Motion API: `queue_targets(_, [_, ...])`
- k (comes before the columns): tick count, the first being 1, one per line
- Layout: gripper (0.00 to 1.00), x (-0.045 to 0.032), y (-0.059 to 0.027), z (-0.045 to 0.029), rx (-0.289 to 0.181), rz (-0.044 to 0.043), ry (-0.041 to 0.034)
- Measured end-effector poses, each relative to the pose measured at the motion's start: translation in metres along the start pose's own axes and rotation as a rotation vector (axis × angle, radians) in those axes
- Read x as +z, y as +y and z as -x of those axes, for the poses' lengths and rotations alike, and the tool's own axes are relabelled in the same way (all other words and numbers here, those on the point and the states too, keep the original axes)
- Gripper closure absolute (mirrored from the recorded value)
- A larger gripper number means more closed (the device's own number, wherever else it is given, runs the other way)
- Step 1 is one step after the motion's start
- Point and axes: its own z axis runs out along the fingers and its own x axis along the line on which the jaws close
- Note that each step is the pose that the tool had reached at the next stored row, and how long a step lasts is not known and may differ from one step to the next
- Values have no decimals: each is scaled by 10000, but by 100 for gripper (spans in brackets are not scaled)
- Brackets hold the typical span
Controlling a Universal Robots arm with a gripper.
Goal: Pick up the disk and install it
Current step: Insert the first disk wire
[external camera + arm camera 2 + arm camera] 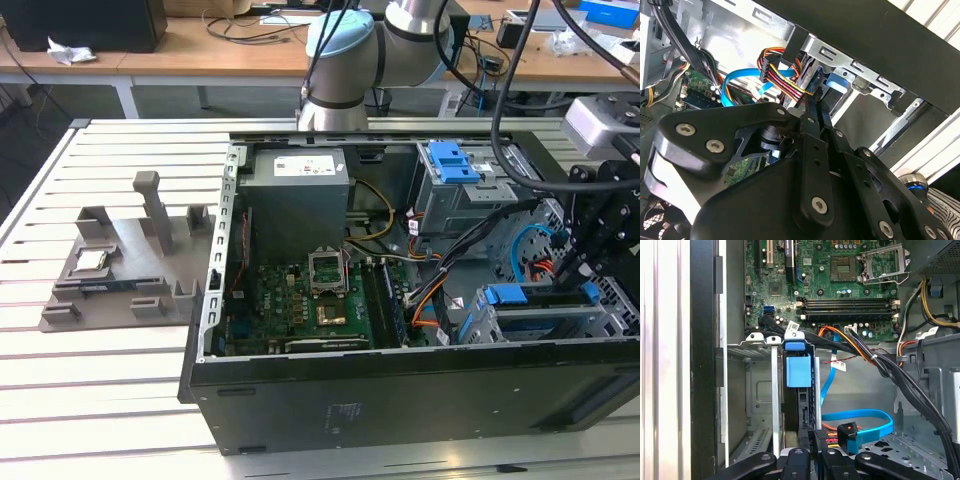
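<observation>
Blue-framed, the disk (799, 372) sits upright in the drive cage (540, 310) (at the computer case's (400, 390) front corner); my gripper (812, 437) is pinched narrow on its rear edge.

Disk (535, 300) seated edgewise in drive cage at 3 o'clock of the exterior view, blue carrier along its top edge; blue tab (798, 371) toward the motherboard in the first wrist view.

An open computer case (400, 390) lies on the slatted worktop (90, 400), with a grey holder tray (125, 270) beside it.
</observation>
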Motion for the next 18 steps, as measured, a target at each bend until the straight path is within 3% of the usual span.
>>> queue_targets(3, [84, -55, 4, 0, -1, -11, -23])
queue_targets(6, [84, -55, 11, -4, 0, -9, -93])
queue_targets(13, [84, -49, 12, -70, 10, -11, -73])
queue_targets(18, [84, -47, 14, -73, 10, -11, -71])
